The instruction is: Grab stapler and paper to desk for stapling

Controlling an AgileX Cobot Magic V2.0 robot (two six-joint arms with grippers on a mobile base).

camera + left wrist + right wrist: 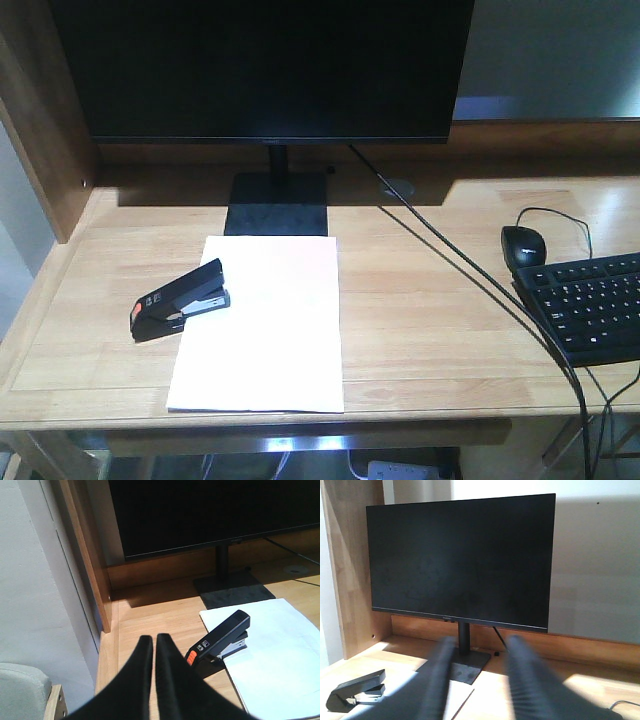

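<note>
Front-facing view: stapler [181,301] lies on the left edge of the paper [262,325], orange-patched rear overhanging onto the desk [430,300], long axis diagonal, rear near-left to front far-right. Paper sits flat before the monitor [262,65] stand. Left wrist view: left gripper [153,639] empty, fingers nearly together, stapler just ahead and to its right. Right gripper [479,645] spread wide, empty, stapler low to its left. Judgement: left arm is nearer.

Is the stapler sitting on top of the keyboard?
No, the stapler rests at the left edge of the white paper on the desk, far from the keyboard at the right.
</note>
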